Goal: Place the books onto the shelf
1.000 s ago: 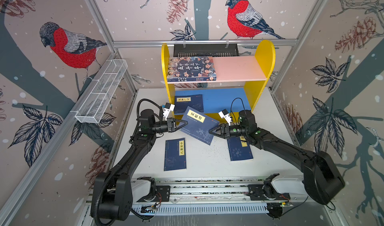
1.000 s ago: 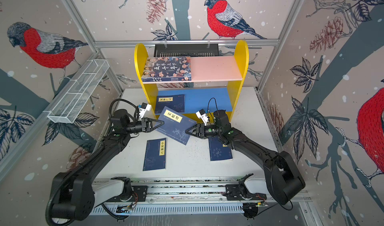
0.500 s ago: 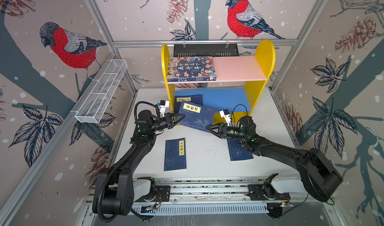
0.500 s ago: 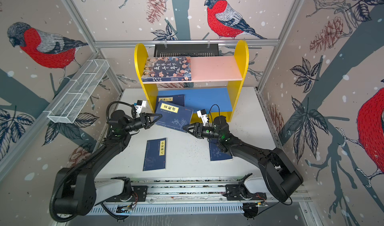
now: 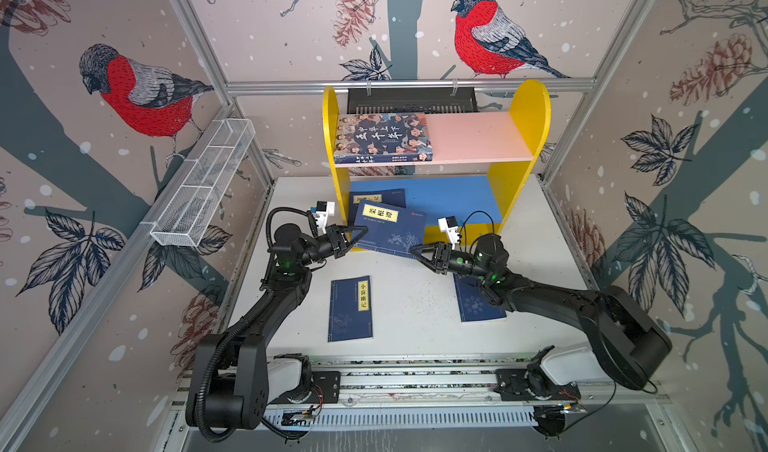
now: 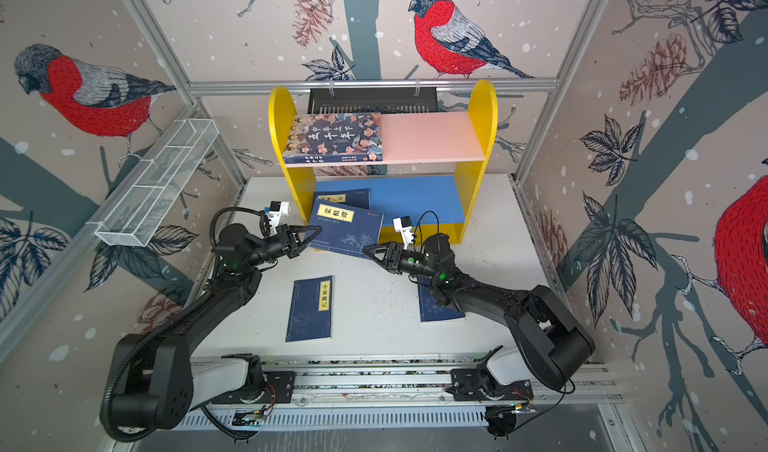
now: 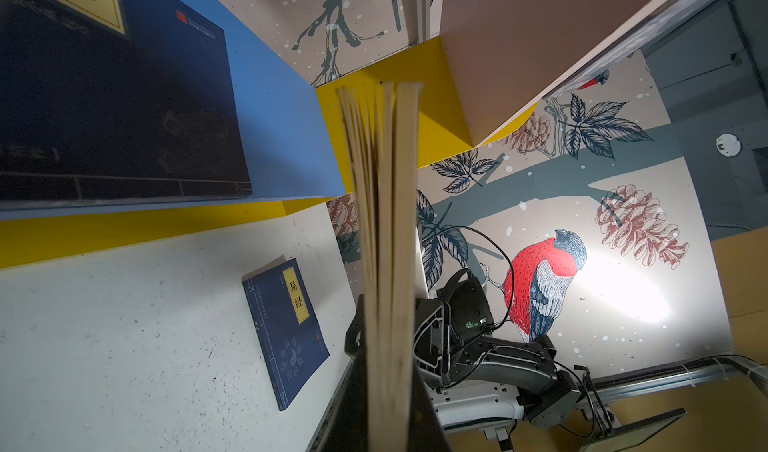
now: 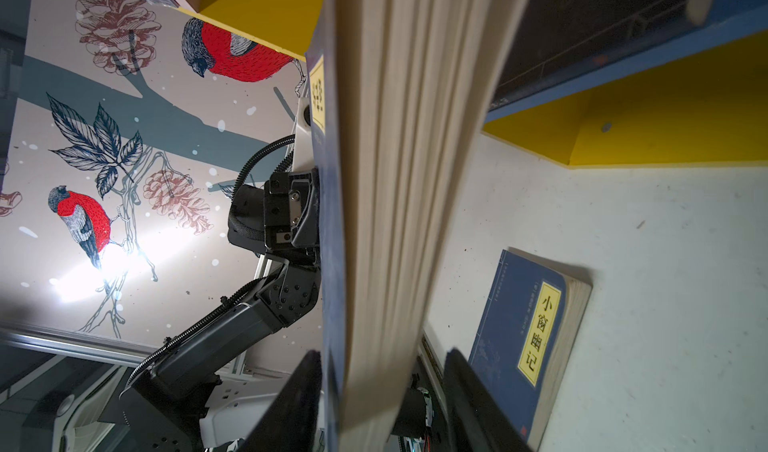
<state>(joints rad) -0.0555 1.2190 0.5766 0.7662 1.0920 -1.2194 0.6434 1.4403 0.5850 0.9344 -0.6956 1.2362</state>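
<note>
My left gripper [image 5: 355, 236] [image 7: 384, 408] is shut on the left edge of a navy book [image 5: 388, 229] [image 7: 386, 221] with a yellow label. The book hangs tilted over the front of the yellow shelf [image 5: 528, 109]. My right gripper [image 5: 417, 250] [image 8: 382, 387] is open around its right edge [image 8: 395, 180], one jaw standing clear of the pages. A second navy book [image 5: 388, 195] lies on the blue lower board, partly covered. The large cartoon-cover book [image 5: 382, 138] lies on the pink upper board. Two more navy books lie on the table [image 5: 350, 308] [image 5: 478, 308], the latter under my right arm.
A white wire basket [image 5: 203, 184] hangs on the left wall. A black slotted tray [image 5: 411, 98] sits behind the shelf. The arms' rail [image 5: 415, 383] runs along the table's front edge.
The held book has moved from mid-table back toward the shelf's lower board, both grippers going with it. The right jaws have narrowed around its edge.
</note>
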